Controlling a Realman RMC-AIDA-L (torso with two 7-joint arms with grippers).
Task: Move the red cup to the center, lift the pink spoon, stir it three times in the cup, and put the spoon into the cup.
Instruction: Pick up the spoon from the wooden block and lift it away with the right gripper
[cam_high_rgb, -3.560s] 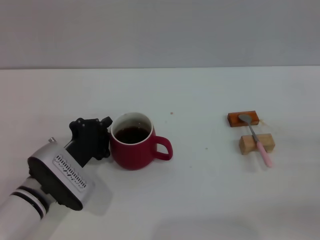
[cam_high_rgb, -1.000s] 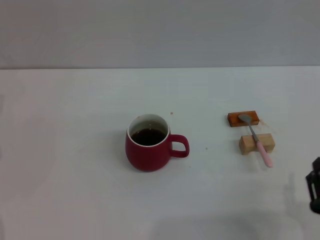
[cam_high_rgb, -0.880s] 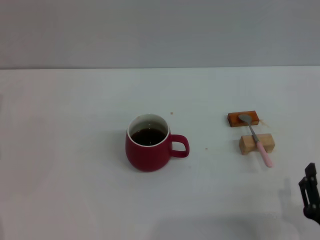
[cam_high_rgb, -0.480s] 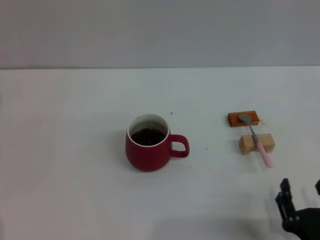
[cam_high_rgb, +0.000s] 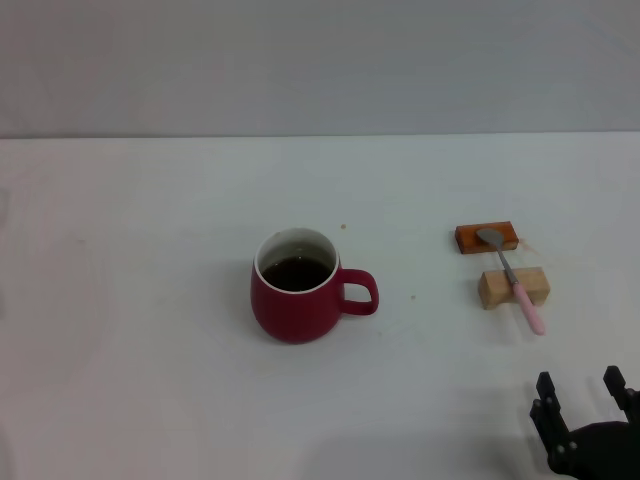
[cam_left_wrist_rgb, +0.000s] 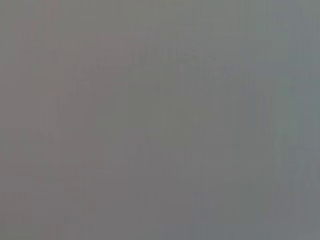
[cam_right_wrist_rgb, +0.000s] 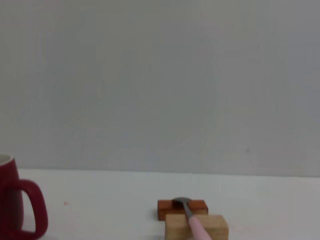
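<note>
The red cup (cam_high_rgb: 300, 287) stands upright near the middle of the white table (cam_high_rgb: 150, 220), handle to the right, dark liquid inside. Part of it shows in the right wrist view (cam_right_wrist_rgb: 20, 207). The pink spoon (cam_high_rgb: 512, 279) lies across two blocks at the right, bowl on the far one, pink handle (cam_high_rgb: 529, 309) pointing toward the front. The right wrist view shows the spoon (cam_right_wrist_rgb: 192, 220) straight ahead. My right gripper (cam_high_rgb: 582, 393) is open at the front right, a short way in front of the spoon's handle end. My left gripper is out of view.
An orange-brown block (cam_high_rgb: 487, 238) and a light wooden block (cam_high_rgb: 513, 286) carry the spoon; both show in the right wrist view, orange-brown (cam_right_wrist_rgb: 181, 208), wooden (cam_right_wrist_rgb: 197, 227). A grey wall stands behind the table. The left wrist view shows only plain grey.
The left arm pushed the cup and left the view, with the cup now further right. My right gripper came in from the right edge and moved left toward the spoon.
</note>
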